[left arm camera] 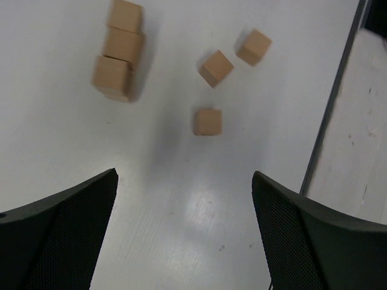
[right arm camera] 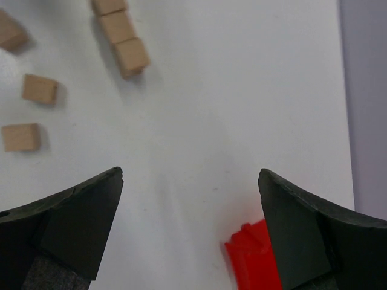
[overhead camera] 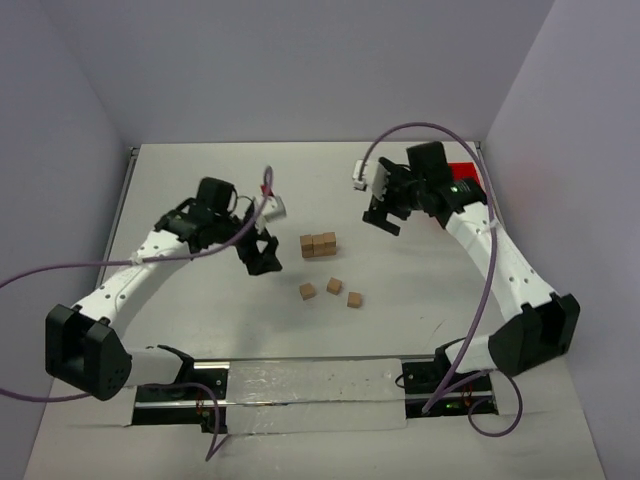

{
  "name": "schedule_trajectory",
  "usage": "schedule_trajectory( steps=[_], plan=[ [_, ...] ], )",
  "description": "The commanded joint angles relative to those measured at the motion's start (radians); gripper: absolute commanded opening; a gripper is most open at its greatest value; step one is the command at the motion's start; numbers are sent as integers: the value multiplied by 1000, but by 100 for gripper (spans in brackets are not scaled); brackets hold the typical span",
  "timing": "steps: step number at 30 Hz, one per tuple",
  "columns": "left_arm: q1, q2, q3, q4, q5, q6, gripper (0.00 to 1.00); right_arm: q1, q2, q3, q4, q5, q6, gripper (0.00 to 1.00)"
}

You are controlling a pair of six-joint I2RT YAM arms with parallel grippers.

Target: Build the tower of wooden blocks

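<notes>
Standing near the middle of the white tabletop (overhead camera: 420, 300), the small stack of light-tan wooden cubes (overhead camera: 319, 244) is low, with three loose tan cubes (overhead camera: 334, 286) near it on the arms' side. The left pincer (overhead camera: 262, 258) and the right pincer (overhead camera: 385, 218) both hang wide and empty. A careless approach could knock the stack or scatter the light cubes. The stack is two layers high, and the red plastic bin (right arm camera: 251, 260) is mostly cut off.

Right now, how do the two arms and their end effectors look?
The left arm and right arm have white links, black joints and black bases. A purple cable loops along each. The left end effector and right end effector are black, with broad fingers. A small green light glows on the right arm.
</notes>
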Motion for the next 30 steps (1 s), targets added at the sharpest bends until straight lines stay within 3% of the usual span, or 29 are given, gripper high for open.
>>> schedule_trajectory(
  steps=[1, 7, 11, 16, 30],
  plan=[
    [-173, -35, -92, 85, -215, 44, 96, -95, -154, -211, 200, 47, 182, 100],
    [-318, 83, -122, 126, -325, 3, 74, -218, -391, -540, 311, 22, 315, 100],
    [-373, 147, -125, 183, -380, -29, 70, -248, -495, -647, 351, 37, 374, 100],
    [-446, 226, -142, 244, -478, -36, 69, -273, -511, -682, 365, 60, 433, 100],
    [-477, 358, -76, 241, -470, -49, 59, -286, -496, -704, 399, 35, 495, 100]
  ],
)
